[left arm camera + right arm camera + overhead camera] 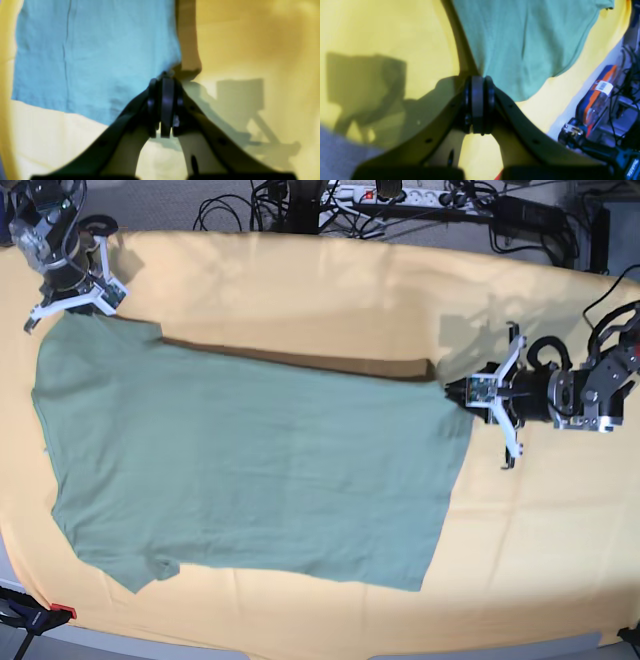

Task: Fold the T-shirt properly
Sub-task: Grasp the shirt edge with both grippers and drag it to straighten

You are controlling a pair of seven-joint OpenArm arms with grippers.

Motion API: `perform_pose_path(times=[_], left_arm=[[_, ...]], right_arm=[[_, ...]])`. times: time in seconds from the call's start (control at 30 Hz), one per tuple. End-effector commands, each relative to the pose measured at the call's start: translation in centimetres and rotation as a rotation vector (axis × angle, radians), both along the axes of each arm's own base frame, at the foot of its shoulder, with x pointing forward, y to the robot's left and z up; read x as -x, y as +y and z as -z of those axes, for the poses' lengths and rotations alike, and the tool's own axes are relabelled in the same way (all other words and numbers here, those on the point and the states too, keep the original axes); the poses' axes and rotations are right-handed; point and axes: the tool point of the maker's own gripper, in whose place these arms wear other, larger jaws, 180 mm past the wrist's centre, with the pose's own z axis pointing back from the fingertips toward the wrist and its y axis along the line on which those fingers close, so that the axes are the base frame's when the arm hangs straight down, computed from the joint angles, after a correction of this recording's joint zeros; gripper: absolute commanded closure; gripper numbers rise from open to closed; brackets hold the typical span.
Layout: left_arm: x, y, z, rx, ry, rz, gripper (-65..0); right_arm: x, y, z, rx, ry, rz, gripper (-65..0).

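The sage-green T-shirt (250, 470) lies spread across the orange-yellow table cloth (540, 520). Its far edge is held well off the cloth and casts a dark band of shadow behind it. My right gripper (72, 306) is at the back left, shut on the shirt's far left corner. The right wrist view shows its fingers (478, 100) pressed together where the T-shirt (520, 45) comes to a point. My left gripper (462, 392) is at the right, shut on the shirt's far right corner. In the left wrist view its closed fingertips (166, 100) pinch the corner of the T-shirt (100, 55).
A power strip (400, 195) and tangled cables run behind the table's far edge. An orange clamp (45, 613) grips the front left corner. Beyond the cloth's edge, the right wrist view shows an orange tool case (597, 97) and a drill.
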Motion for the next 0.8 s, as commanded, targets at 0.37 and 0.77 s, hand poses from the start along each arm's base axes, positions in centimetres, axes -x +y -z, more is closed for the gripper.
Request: perform_pose_path(times=[0.37, 0.77], left_arm=[[7.7, 0.2, -1.7, -0.019, 0.083, 0.113, 0.0], [10.0, 0.6, -3.6, -0.006, 0.136, 0.107, 0.0]], right_arm=[[5.9, 0.5, 0.0, 0.013, 0.172, -0.016, 0.0], [10.6, 2.0, -0.7, 0.015, 0.290, -0.039, 0.0]])
